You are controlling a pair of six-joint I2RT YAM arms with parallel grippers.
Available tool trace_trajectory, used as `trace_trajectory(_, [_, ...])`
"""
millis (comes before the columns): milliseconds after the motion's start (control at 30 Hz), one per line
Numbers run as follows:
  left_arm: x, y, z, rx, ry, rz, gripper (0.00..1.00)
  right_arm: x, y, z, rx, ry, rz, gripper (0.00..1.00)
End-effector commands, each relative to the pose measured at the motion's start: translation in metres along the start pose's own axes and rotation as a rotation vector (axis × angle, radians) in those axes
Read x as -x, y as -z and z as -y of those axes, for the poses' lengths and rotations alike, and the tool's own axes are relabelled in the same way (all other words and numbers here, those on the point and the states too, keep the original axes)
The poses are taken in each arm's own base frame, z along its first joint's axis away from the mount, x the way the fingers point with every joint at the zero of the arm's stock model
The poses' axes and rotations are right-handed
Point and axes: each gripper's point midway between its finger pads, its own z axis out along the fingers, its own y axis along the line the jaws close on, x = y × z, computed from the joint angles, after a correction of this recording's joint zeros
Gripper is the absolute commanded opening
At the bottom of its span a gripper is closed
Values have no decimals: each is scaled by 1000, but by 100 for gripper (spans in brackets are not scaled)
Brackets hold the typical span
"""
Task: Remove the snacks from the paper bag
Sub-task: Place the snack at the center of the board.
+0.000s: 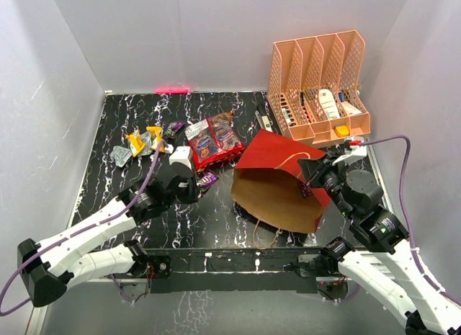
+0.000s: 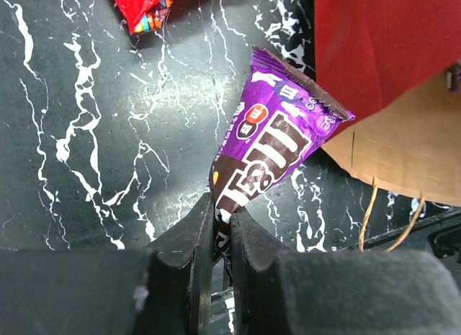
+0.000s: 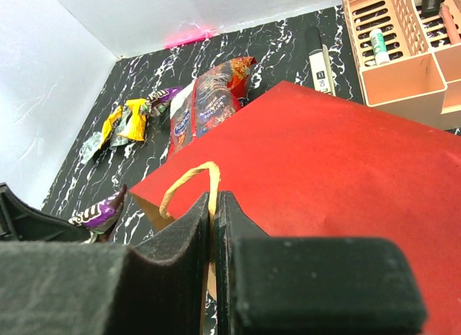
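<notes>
The paper bag [image 1: 277,180], red outside and brown inside, lies on its side with its mouth toward the front left. My right gripper [image 3: 214,202] is shut on its brown cord handle [image 3: 189,180] at the bag's rim [image 1: 310,178]. My left gripper [image 2: 222,214] is shut on a purple snack packet [image 2: 270,144], held just left of the bag's mouth [image 1: 207,179]. Two glossy red bags [image 1: 213,139] and small yellow, silver and purple packets [image 1: 144,142] lie on the table behind my left arm; they also show in the right wrist view [image 3: 205,104].
An orange slotted file rack [image 1: 320,86] with white and dark items stands at the back right. A dark pen-like item [image 1: 263,119] lies beside it. A second cord handle [image 1: 263,234] trails toward the front rail. White walls enclose the table.
</notes>
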Motion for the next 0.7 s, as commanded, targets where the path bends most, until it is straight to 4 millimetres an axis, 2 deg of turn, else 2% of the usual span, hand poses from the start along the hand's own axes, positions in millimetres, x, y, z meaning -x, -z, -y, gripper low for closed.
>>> trace_trajectory(0, [2,10,1,-36,-10,16,0,34,7,-15,45,-18,105,7])
trace_trajectory(133, [17,8,-16,92,-43,31,0,31,7,-14,49,-12,96,7])
trace_trajectory(267, [58,9,-36,249,-98,65,0,30,9,-13,43,-11,91,7])
trace_trajectory(333, [77,1,-50,296,-78,76,0,30,10,-13,43,-13,91,7])
trace_trajectory(533, [126,-41,-91,245,252,126,0,32,14,-14,49,-37,98,7])
trace_trajectory(667, [163,-64,-128,282,411,186,0,31,17,-12,45,-40,99,7])
